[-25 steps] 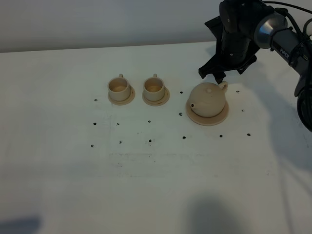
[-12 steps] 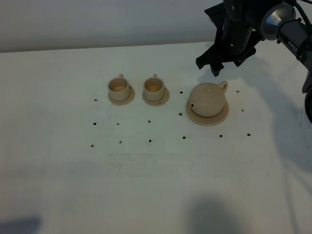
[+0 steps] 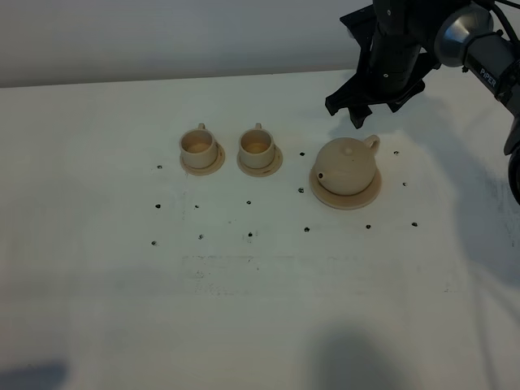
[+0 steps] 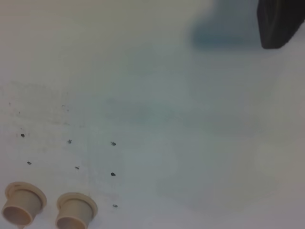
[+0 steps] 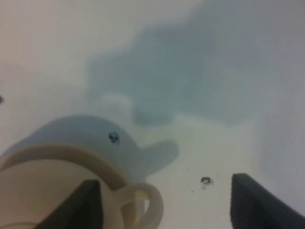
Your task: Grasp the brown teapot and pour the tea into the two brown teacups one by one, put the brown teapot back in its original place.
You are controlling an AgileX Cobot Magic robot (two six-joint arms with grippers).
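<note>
My right pincer [image 5: 167, 205] released over handle of squat tan ceramic teapot [image 3: 347, 166]; left pincer [image 4: 281, 21] partly open; my arm [image 3: 479, 61] reads "PiPER".

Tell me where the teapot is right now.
In the high view the teapot sits on its saucer right of centre, with a cup to its left and the open right gripper hovering by its handle.

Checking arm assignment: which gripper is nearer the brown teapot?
Right. The right gripper hangs open just above the handle of the brown teapot, not gripping it. The left gripper is outside the high view; its wrist camera shows the two brown teacups, no teapot.
</note>
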